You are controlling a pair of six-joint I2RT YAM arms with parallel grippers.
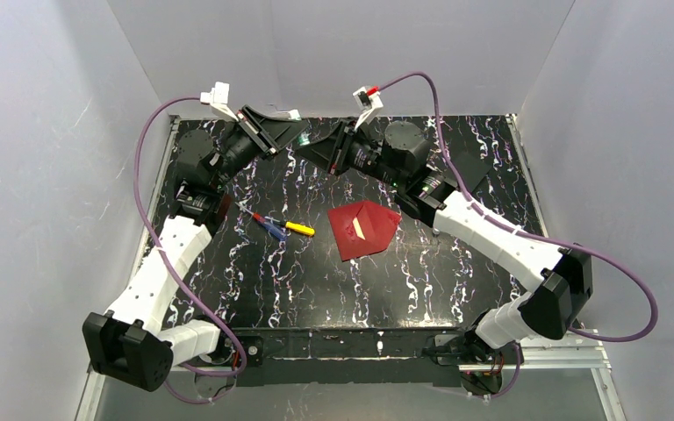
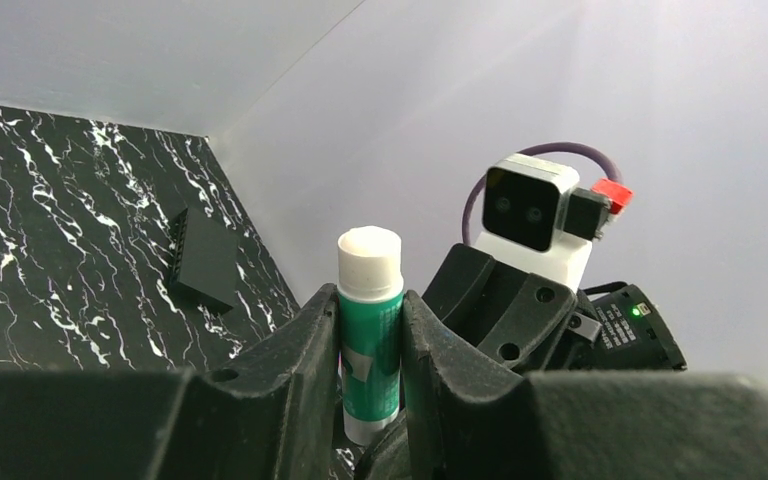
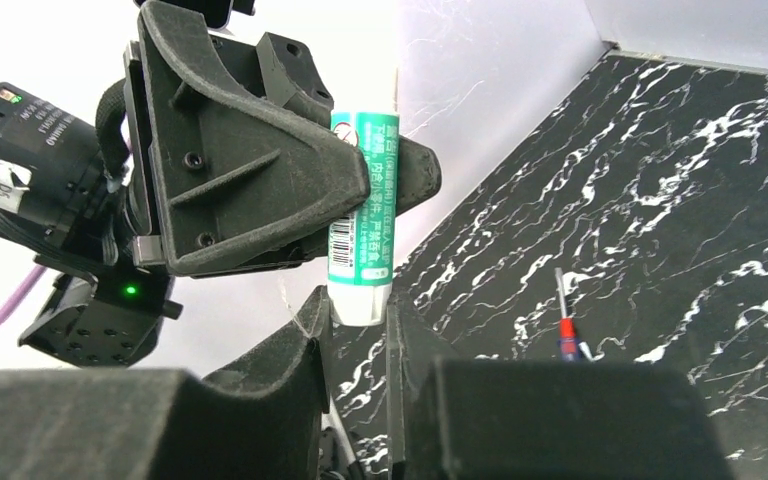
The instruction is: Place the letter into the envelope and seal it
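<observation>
The dark red envelope [image 1: 351,241] lies flat mid-table with its pointed flap toward the right. A pale sliver of the letter [image 1: 361,231] shows at its opening. Both grippers meet high at the back wall, away from the envelope. My left gripper [image 2: 370,300] is shut on the body of a green glue stick [image 2: 370,330]. From the right wrist, that glue stick [image 3: 365,210] stands upright, its white end down between the fingertips of my right gripper [image 3: 360,310], which is closed against it. From above, the left gripper [image 1: 297,132] and right gripper [image 1: 309,147] almost touch.
A red-and-blue tool [image 1: 268,224] and a yellow piece [image 1: 299,229] lie left of the envelope. A black square block [image 1: 474,162] rests at the back right. White walls enclose three sides.
</observation>
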